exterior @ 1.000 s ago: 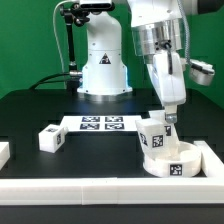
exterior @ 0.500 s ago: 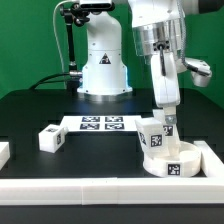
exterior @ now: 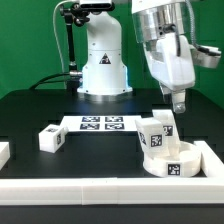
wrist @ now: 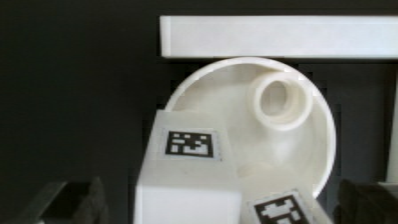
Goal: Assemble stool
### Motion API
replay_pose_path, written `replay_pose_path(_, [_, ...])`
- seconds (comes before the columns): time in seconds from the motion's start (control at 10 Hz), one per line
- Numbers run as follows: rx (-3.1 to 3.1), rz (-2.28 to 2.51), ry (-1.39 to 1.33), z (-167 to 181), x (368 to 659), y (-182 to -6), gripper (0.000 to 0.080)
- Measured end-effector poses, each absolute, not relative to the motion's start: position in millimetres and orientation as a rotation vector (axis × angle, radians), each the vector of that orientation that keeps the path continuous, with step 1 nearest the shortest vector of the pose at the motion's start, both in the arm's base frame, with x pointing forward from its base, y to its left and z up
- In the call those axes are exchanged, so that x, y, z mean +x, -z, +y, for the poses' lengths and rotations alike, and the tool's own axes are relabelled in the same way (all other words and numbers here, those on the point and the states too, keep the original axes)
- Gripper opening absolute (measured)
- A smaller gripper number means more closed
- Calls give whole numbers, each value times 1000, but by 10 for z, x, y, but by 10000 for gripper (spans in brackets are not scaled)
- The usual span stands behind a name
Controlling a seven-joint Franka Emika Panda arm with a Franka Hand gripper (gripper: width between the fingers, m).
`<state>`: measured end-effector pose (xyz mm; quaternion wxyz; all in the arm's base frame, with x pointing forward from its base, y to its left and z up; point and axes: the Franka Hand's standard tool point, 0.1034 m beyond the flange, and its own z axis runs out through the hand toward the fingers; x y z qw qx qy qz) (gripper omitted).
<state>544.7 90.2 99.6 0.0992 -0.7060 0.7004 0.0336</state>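
Observation:
The stool's round white seat (exterior: pixel 172 162) lies in the corner of the white rails at the exterior view's right. Two upright tagged legs stand on it. My gripper (exterior: pixel 179 104) hangs open just above and slightly to the right of those legs, holding nothing. In the wrist view the seat (wrist: pixel 249 95) shows a round socket hole (wrist: pixel 281 100). The legs sit between my gripper's (wrist: pixel 222 205) dark fingers (wrist: pixel 75 200), which stand apart from them on both sides. A third leg (exterior: pixel 50 138) lies loose on the table at the left.
The marker board (exterior: pixel 100 124) lies mid-table in front of the arm's base (exterior: pixel 104 70). White rails run along the front edge (exterior: pixel 90 190) and the right side (exterior: pixel 208 152). Another white part (exterior: pixel 3 152) shows at the left edge.
My gripper has opened, let go of an upright leg and risen up and slightly right. The leg stays standing on the seat.

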Motion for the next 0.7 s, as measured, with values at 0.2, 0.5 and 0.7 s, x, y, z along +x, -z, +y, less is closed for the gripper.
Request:
replay_pose_path(0.2, [-2242, 1902, -79, 903, 5439, -976, 649])
replay_pose_path(0.5, [-2546, 1532, -23, 948, 5462, -1006, 649])
replay_pose_path(0.7, [-2733, 1230, 8, 988, 5484, -1036, 649])
